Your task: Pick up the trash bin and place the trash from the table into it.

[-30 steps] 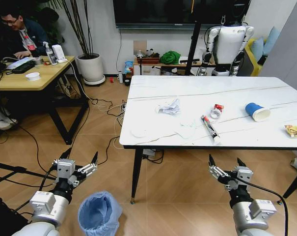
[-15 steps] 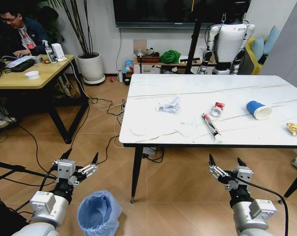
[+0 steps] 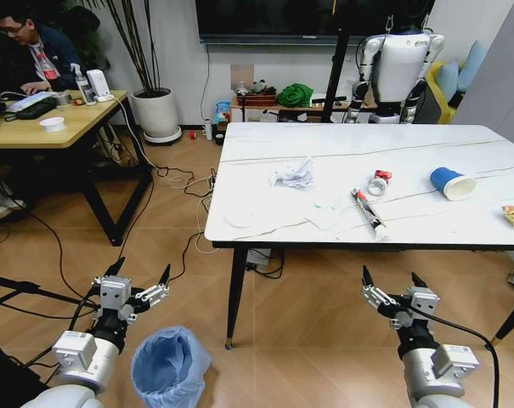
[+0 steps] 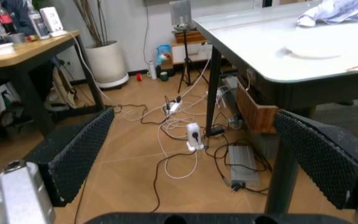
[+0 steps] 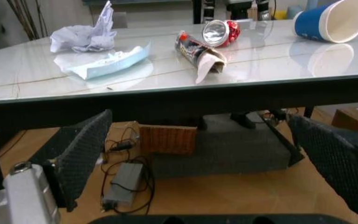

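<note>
Across the upper right of the head view spreads the white marble-look table (image 3: 409,161), crumpled white papers (image 3: 293,176) near its left edge. Lower left, the blue-bagged round trash bin (image 3: 170,367) stands on open wooden floor beside the left gripper (image 3: 131,281); the right gripper (image 3: 394,290) hovers lower right. Both jaws gape wide.

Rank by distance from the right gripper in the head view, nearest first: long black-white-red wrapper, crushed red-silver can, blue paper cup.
From the right gripper, open, low before the table:
1. Long black-white-red wrapper, near the table's front edge.
2. Crushed red-silver can, farther back.
3. Blue paper cup, on its side, off to the right.
</note>
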{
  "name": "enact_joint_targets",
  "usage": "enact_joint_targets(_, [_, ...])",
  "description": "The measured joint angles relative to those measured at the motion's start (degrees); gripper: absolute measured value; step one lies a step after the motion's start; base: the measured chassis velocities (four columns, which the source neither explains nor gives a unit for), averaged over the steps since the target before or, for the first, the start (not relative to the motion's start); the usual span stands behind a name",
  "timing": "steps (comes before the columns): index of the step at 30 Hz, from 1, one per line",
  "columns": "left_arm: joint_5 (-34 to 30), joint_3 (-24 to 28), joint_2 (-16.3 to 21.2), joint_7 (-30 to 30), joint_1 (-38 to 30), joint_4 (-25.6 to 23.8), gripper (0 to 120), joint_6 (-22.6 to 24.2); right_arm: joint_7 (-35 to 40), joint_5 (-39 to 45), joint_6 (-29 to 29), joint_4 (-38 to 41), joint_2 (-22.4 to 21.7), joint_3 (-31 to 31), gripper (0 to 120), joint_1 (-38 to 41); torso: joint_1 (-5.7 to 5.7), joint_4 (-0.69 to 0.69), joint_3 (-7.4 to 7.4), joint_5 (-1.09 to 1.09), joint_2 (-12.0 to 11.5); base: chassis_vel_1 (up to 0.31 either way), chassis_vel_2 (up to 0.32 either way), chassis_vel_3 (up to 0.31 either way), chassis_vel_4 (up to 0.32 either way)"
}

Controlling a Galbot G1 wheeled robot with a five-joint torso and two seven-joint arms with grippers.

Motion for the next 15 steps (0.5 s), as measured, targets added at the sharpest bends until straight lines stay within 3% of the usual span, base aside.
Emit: enact_joint_targets(15, [0.24, 0.04, -0.06, 0.06, -0.18, 0.77, 100, -0.02, 0.02, 0.15, 0.00, -0.78, -0.09, 0.05, 100, 0.47, -1.63, 0.00, -2.27, 0.00, -3.89, 0.000, 0.000, 0.000, 0.000])
